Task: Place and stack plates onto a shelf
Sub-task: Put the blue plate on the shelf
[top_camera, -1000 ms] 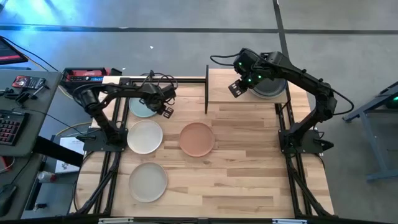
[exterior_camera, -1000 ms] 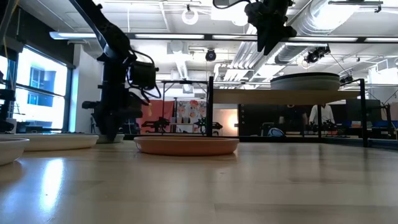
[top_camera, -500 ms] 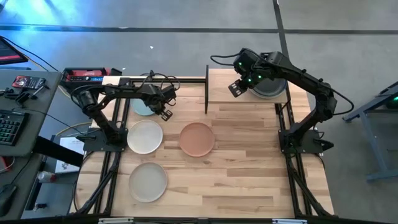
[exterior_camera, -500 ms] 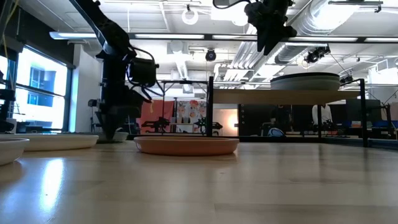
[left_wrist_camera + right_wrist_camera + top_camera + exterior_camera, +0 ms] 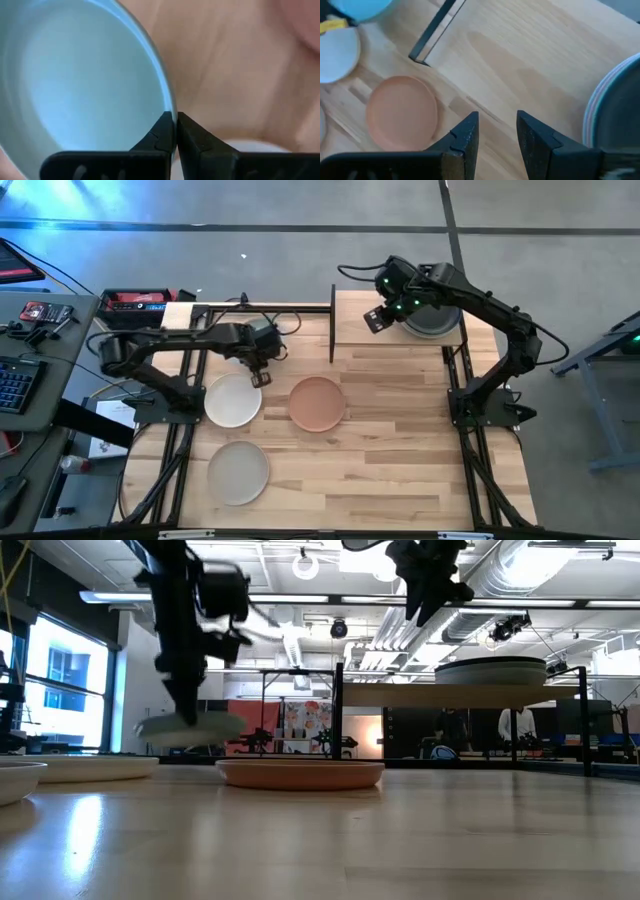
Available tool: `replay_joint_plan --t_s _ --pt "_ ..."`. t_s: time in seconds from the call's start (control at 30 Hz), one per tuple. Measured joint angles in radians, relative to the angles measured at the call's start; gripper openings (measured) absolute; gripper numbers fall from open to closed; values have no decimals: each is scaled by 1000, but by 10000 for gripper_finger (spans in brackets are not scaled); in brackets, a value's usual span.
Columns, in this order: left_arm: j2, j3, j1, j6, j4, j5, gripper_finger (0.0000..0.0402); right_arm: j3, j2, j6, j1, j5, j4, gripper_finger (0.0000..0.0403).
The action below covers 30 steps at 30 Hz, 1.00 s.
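My left gripper is shut on the pale teal plate, which hovers above the table over the white plate's far edge. In the high view the arm hides this plate. The white plate, the terracotta plate and a pale beige plate lie flat on the tabletop. My right gripper is open above the bare left part of the shelf. A stack of plates with a dark grey one on top sits on the shelf's right part. My left gripper pinches the teal plate's rim between its two fingers, one inside the bowl and one outside. The fingers come from above, pointing down. The plate is lifted clear of the table, close to level and slightly tilted.
The shelf's black post stands between the arms. The stack's edge is close to my right gripper. Bare planks lie right of the terracotta plate and along the near edge. Clutter and a keyboard sit beyond the table's left edge.
My left gripper, shut on the teal plate's rim, has risen and moved toward the table's near edge. The plate has come off the table and now hangs above it. My right gripper has barely moved.
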Motion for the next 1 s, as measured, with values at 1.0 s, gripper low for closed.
replay_joint_plan --t_s 1.0 --pt "-102 331 -405 787 -47 -252 1 0 0 341 289 173 374 110"
